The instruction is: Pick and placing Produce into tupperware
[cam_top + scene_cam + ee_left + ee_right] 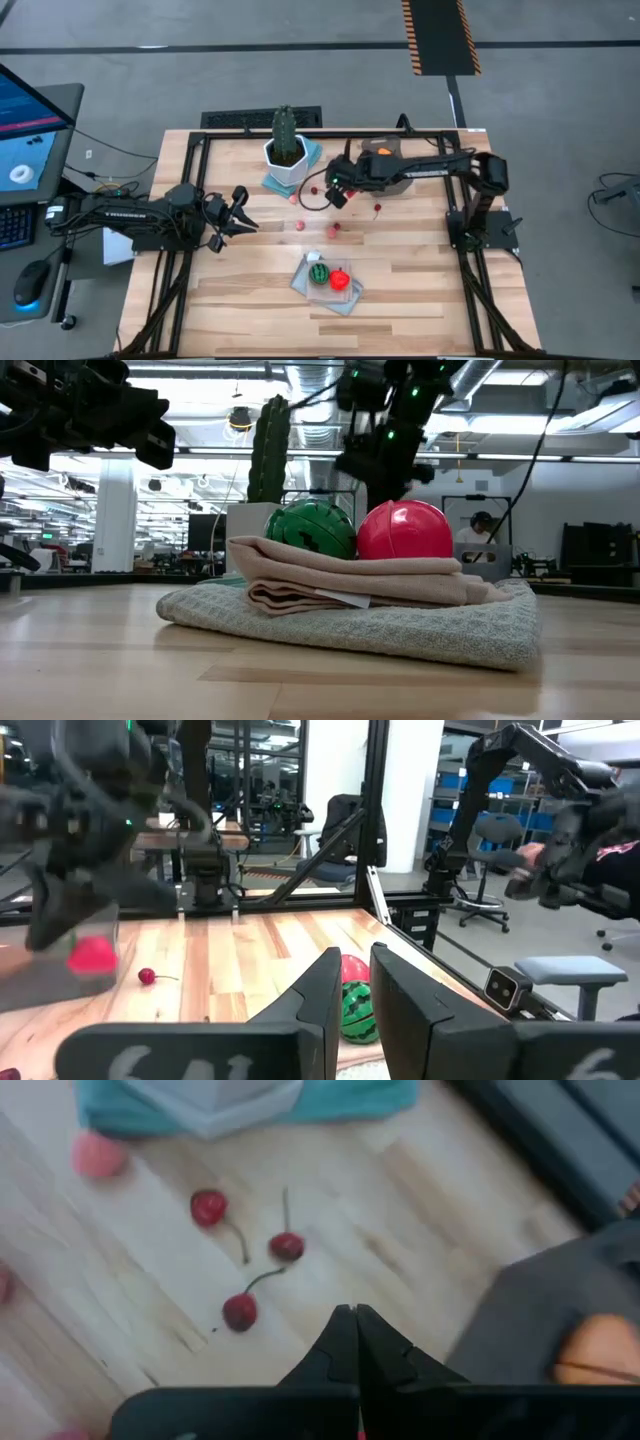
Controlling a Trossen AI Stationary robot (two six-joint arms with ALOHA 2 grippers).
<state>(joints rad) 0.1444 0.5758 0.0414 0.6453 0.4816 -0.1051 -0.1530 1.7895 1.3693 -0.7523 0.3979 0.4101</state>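
My right end effector (356,1318) is pinched shut, empty, above the cherries (240,1311); they look light and roll-prone, so I'd pinch the thin stem, I judge.

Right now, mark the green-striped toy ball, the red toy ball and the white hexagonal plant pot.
green-striped toy ball (312,530), low view, front face.
red toy ball (404,531), low view, front face.
white hexagonal plant pot (287,166), high view, side wall.

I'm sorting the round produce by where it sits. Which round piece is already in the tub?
The orange piece: it lies inside the grey tub, while the green-striped ball and red ball rest on the folded cloth.
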